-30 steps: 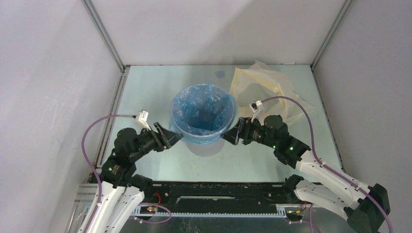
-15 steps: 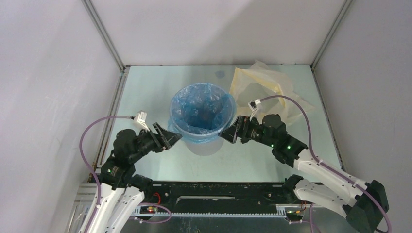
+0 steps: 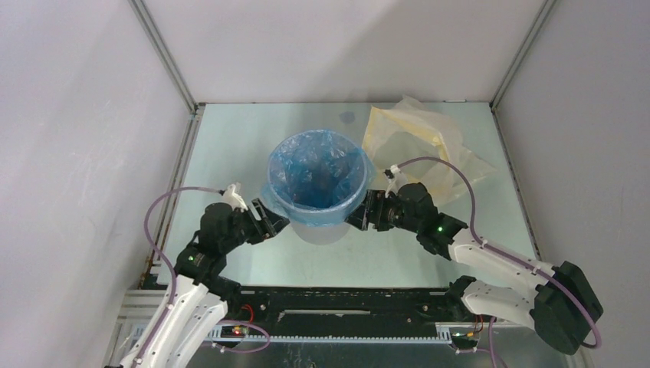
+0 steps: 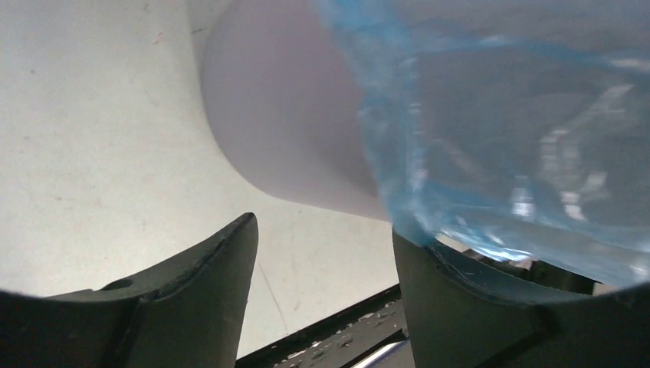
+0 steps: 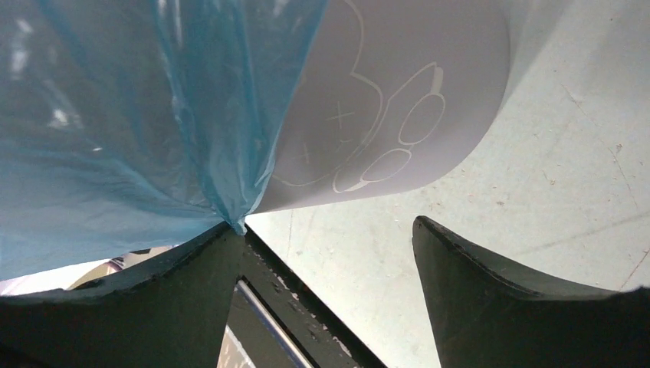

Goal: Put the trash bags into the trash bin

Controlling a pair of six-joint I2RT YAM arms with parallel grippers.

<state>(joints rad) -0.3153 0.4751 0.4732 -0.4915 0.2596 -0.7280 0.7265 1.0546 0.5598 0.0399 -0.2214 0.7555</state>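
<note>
The pale grey-lavender trash bin [image 3: 320, 227] stands mid-table. The translucent blue trash bag [image 3: 316, 173] lines it, its edge folded down over the rim. My left gripper [image 3: 277, 221] is open at the bin's lower left side. In the left wrist view the bag's hem [image 4: 498, 169] drapes onto one fingertip [image 4: 429, 264], beside the bin wall [image 4: 283, 115]. My right gripper [image 3: 356, 218] is open at the bin's lower right side. In the right wrist view the bag's edge [image 5: 153, 138] touches the left fingertip [image 5: 207, 261]; the bin wall [image 5: 406, 84] bears a drawn figure.
A larger pale yellow translucent bag [image 3: 418, 142] lies crumpled at the back right of the table, behind my right arm. The table's black front edge shows under both grippers. Grey walls enclose the table on three sides.
Both grippers have moved lower and a little closer along the bin's sides. The bag's hem has been drawn further down over the rim. The bin has stayed in place.
</note>
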